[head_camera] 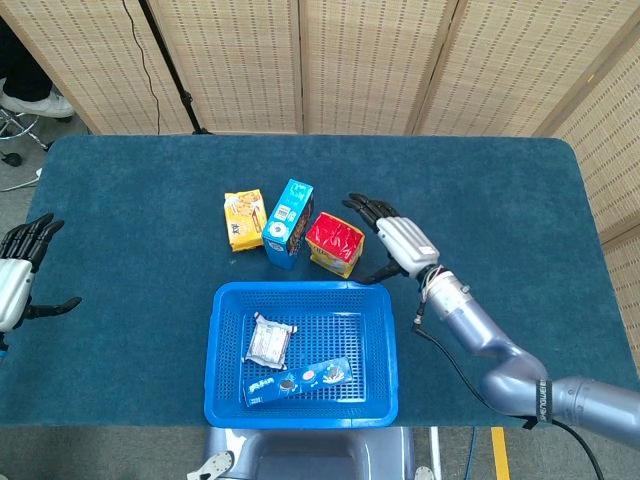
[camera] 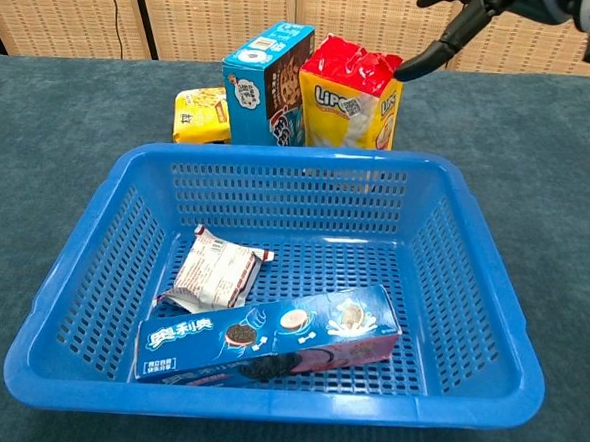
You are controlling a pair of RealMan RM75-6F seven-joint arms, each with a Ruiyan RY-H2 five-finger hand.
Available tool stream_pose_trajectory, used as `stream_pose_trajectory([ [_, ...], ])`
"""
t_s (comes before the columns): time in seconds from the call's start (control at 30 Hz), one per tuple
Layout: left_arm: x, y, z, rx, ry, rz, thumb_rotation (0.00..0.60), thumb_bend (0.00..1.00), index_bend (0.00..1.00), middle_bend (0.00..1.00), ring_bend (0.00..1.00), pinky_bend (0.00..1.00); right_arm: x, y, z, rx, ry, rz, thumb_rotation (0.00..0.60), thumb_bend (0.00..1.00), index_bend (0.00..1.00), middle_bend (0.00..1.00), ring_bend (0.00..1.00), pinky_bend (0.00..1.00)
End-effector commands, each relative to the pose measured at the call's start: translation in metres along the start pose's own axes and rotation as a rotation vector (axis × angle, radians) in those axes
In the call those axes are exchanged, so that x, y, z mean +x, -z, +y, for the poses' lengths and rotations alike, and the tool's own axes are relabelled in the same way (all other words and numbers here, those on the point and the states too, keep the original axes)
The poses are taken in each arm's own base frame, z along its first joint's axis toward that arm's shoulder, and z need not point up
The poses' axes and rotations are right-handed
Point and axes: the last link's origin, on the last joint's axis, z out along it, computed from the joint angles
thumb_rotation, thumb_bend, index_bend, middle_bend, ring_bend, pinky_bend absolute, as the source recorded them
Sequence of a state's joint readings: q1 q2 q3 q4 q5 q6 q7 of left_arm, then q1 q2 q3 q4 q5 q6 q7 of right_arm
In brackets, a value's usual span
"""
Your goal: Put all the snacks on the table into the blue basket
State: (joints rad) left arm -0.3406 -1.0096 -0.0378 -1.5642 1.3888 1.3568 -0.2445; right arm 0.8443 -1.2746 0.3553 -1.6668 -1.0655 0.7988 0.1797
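A red and yellow snack bag stands behind the blue basket, beside a blue box and a small yellow pack. Inside the basket lie a white wrapper and a blue biscuit box. My right hand hovers open just right of the red bag, fingers spread, not touching it. At the far left table edge my left hand is open and holds nothing.
The dark blue table is bounded by woven screens at the back. A stand pole rises behind the far left corner.
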Motion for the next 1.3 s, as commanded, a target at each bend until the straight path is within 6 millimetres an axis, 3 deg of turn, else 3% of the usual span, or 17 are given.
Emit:
stream_pose_trajectory([
  [0.03, 0.001, 0.001, -0.001, 0.0, 0.005, 0.0, 0.6, 0.0, 0.0, 0.0, 0.0, 0.03, -0.017, -0.026, -0.015, -0.03, -0.037, 0.015, 0.6, 0.0, 0.0, 0.0, 0.0, 0.0],
  [0.33, 0.005, -0.002, -0.011, 0.024, 0.031, -0.001, 0.6, 0.0, 0.0, 0.0, 0.0, 0.03, -0.049, -0.062, -0.029, -0.11, -0.088, -0.014, 0.6, 0.0, 0.0, 0.0, 0.0, 0.0],
  [0.6, 0.006, -0.003, -0.014, 0.028, 0.04, -0.005, 0.6, 0.0, 0.0, 0.0, 0.0, 0.03, -0.07, -0.082, -0.013, -0.182, 0.046, 0.035, 0.6, 0.0, 0.0, 0.0, 0.0, 0.01],
  [0.67, 0.006, -0.003, -0.016, 0.034, 0.042, -0.006, 0.6, 0.0, 0.0, 0.0, 0.0, 0.03, -0.071, -0.084, -0.004, -0.201, 0.119, 0.086, 0.6, 0.0, 0.0, 0.03, 0.02, 0.17],
  [0.73, 0.005, -0.004, -0.017, 0.039, 0.044, -0.008, 0.6, 0.0, 0.0, 0.0, 0.0, 0.03, -0.072, -0.085, 0.001, -0.207, 0.176, 0.112, 0.6, 0.0, 0.05, 0.16, 0.16, 0.4],
  [0.77, 0.005, -0.004, -0.017, 0.041, 0.046, -0.01, 0.6, 0.0, 0.0, 0.0, 0.0, 0.03, -0.072, -0.084, 0.003, -0.207, 0.184, 0.121, 0.6, 0.05, 0.15, 0.29, 0.3, 0.55],
  [0.8, 0.005, -0.004, -0.017, 0.041, 0.047, -0.012, 0.6, 0.0, 0.0, 0.0, 0.0, 0.03, -0.071, -0.083, 0.004, -0.205, 0.188, 0.133, 0.6, 0.09, 0.2, 0.34, 0.37, 0.61],
  [0.87, 0.004, -0.004, -0.017, 0.042, 0.047, -0.017, 0.6, 0.0, 0.0, 0.0, 0.0, 0.03, -0.068, -0.079, 0.005, -0.191, 0.181, 0.166, 0.6, 0.32, 0.37, 0.51, 0.55, 0.77],
  [0.93, 0.003, -0.004, -0.017, 0.042, 0.045, -0.022, 0.6, 0.0, 0.0, 0.0, 0.0, 0.03, -0.062, -0.073, 0.005, -0.164, 0.19, 0.206, 0.6, 0.48, 0.45, 0.58, 0.62, 0.86],
  [1.0, 0.003, -0.004, -0.017, 0.041, 0.045, -0.027, 0.6, 0.0, 0.0, 0.0, 0.0, 0.03, -0.057, -0.067, 0.005, -0.138, 0.205, 0.233, 0.6, 0.57, 0.49, 0.61, 0.65, 0.91],
  [1.3, -0.002, -0.006, -0.015, 0.036, 0.039, -0.052, 0.6, 0.0, 0.0, 0.0, 0.0, 0.03, 0.002, 0.006, -0.014, 0.01, 0.17, 0.376, 0.6, 0.62, 0.5, 0.62, 0.66, 0.93],
])
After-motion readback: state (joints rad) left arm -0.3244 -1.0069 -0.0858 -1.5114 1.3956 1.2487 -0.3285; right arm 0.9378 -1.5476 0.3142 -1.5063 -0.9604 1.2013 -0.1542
